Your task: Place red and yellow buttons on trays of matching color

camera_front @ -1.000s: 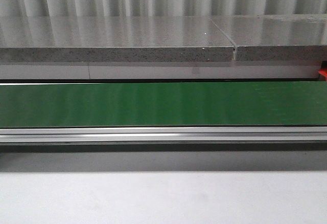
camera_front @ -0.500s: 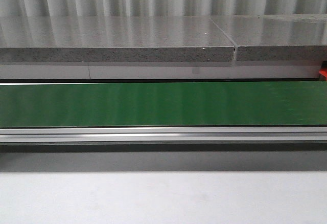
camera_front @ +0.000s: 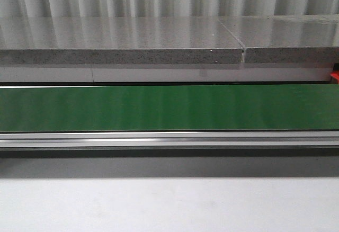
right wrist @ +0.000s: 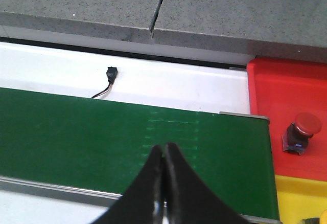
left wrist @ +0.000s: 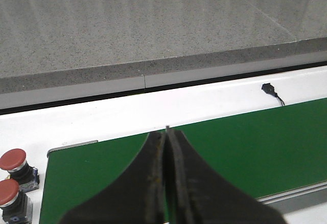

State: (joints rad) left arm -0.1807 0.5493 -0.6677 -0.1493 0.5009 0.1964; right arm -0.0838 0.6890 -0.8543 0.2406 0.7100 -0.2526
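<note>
White tabletop (camera_front: 169, 205) nearest us, then the aluminium rail (camera_front: 169, 138) and the green conveyor belt (camera_front: 169, 107), bare across the front view. Both arms hover over it: left gripper (left wrist: 166, 137) pressed shut, empty; right gripper (right wrist: 163, 155) likewise closed on nothing. Off the belt's left end, two red buttons (left wrist: 13, 158) wait side by side. At the right end, one red button (right wrist: 301, 132) sits on the red tray (right wrist: 286, 88), the yellow tray (right wrist: 299, 196) beside it. Beyond, the grey stone counter (camera_front: 122, 33).

Matt green belt (camera_front: 169, 107), brushed metal rail (camera_front: 169, 138), glossy speckled stone counter (camera_front: 116, 33)
</note>
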